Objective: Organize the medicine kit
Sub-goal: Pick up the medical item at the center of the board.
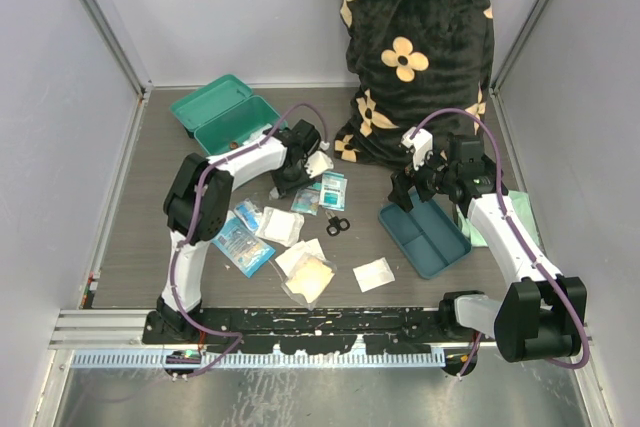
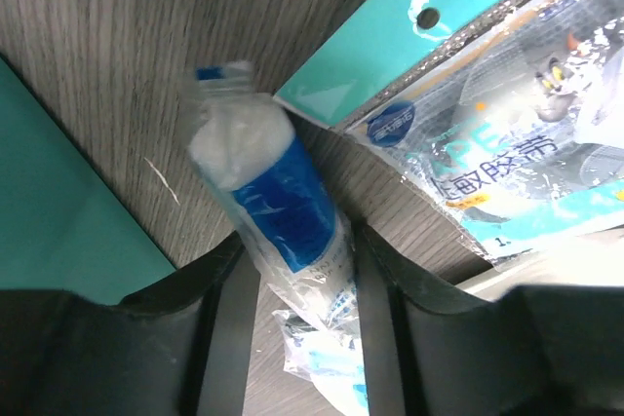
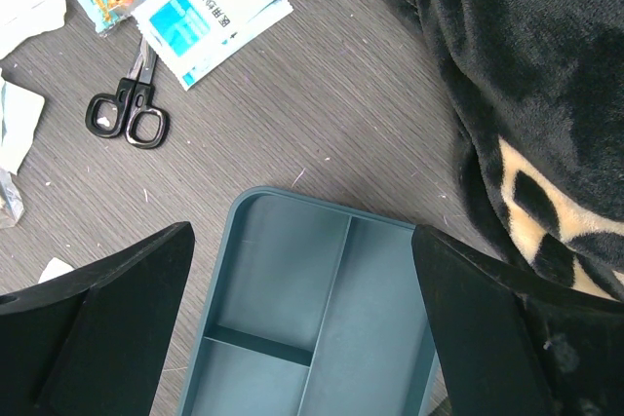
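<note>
Since the left tool (image 2: 297, 260) clamps the blue packet (image 2: 275, 197), lift it straight into the medicine kit (image 1: 210, 97); the right tool (image 3: 300, 241) gapes, empty.

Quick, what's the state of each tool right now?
Left tool: closed on the blue-and-white packet.
Right tool: open, empty, over the divided tray.

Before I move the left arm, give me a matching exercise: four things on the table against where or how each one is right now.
Things:
1 medicine kit
2 scissors
3 divided tray
4 blue-and-white packet

States:
A between the fingers of the left gripper
B under the open right gripper
C lid open, far left corner
D lying flat on the table, untouched

Pairs: 1-C; 2-D; 3-B; 4-A
</note>
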Motion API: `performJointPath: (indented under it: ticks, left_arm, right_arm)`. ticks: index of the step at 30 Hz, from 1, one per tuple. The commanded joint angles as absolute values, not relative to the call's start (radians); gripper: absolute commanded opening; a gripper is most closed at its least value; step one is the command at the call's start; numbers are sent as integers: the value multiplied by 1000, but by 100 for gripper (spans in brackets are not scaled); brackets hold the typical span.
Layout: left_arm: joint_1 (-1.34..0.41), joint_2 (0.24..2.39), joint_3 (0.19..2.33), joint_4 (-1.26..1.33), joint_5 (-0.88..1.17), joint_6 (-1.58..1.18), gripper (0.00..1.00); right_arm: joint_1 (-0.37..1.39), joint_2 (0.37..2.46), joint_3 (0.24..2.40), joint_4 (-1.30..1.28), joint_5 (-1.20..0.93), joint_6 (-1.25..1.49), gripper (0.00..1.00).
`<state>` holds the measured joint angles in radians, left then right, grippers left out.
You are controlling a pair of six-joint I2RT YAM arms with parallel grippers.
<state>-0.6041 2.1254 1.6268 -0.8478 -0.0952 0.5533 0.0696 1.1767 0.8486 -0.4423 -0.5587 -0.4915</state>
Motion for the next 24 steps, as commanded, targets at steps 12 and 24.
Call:
performJointPath:
  ticks: [12,24]
  left_arm:
    - [-603,1898,1600,-713,-124,522,26]
    - [-562,1754,1712,-763,-72,538,26]
  right_arm:
    - [67,1159,868,-426,-560,-503,100]
    - [67,1159,867,-426,-561,-505,100]
